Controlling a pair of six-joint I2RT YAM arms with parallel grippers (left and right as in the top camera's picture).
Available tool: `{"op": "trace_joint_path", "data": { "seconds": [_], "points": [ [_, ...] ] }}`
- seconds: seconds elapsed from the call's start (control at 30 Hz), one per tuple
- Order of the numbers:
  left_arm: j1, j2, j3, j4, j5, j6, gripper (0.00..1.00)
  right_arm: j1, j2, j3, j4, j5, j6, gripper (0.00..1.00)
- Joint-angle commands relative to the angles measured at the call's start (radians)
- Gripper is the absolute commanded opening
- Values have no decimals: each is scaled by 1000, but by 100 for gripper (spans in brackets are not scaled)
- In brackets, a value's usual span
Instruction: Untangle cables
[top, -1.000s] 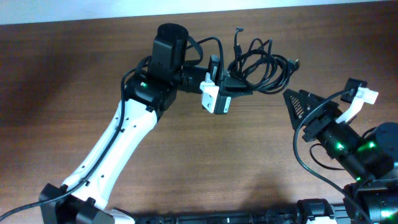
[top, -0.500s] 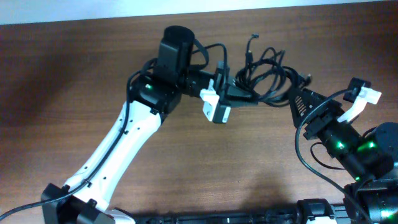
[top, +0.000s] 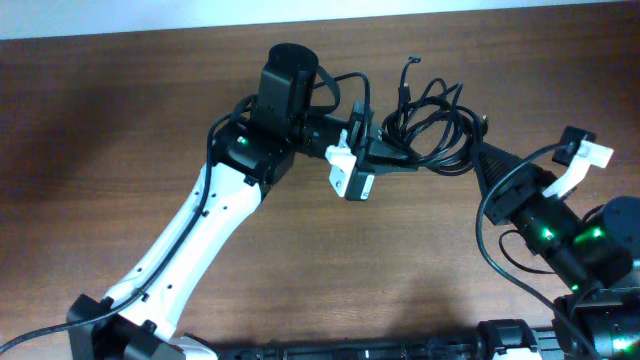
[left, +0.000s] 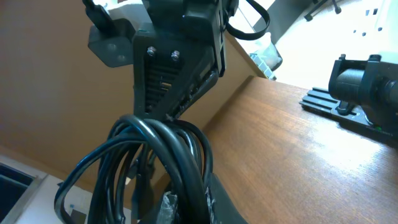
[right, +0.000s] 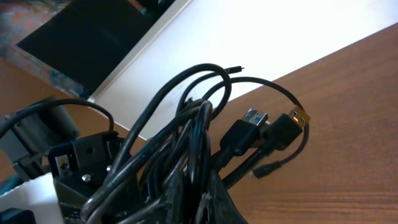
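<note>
The cables (top: 432, 125) are a bundle of thin black cords looped together, held up between both arms at the back right of the table. My left gripper (top: 395, 160) is shut on the bundle's left side; in the left wrist view the strands (left: 168, 149) run down between its jaws (left: 189, 208). On the right side, my right gripper (top: 475, 152) is shut on several strands (right: 186, 124), which pass between its jaws (right: 194, 199). Two USB plugs (right: 249, 127) stick out to the right, and a small plug (top: 410, 62) points towards the back.
The brown wooden table (top: 120, 150) ends at its back edge just behind the bundle. The white left arm (top: 190, 230) crosses the middle from the front left. The right arm's body (top: 570, 235) fills the front right corner.
The left arm carried the bundle a little towards the front, up to the right gripper. The right gripper, open before, has shut on the bundle's right side.
</note>
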Motion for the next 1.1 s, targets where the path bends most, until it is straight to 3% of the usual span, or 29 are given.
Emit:
{"op": "trace_joint_path", "data": {
  "seconds": [0.0, 0.37, 1.07],
  "points": [
    [-2, -32, 19, 42, 102, 23, 0, -3, -2, -2, -23, -1, -18, 4],
    [-2, -32, 19, 108, 201, 23, 0, -3, 20, -2, -45, -2, -18, 4],
    [-5, -32, 19, 137, 202, 23, 0, -3, 130, -2, -113, -2, -124, 4]
  ]
}}
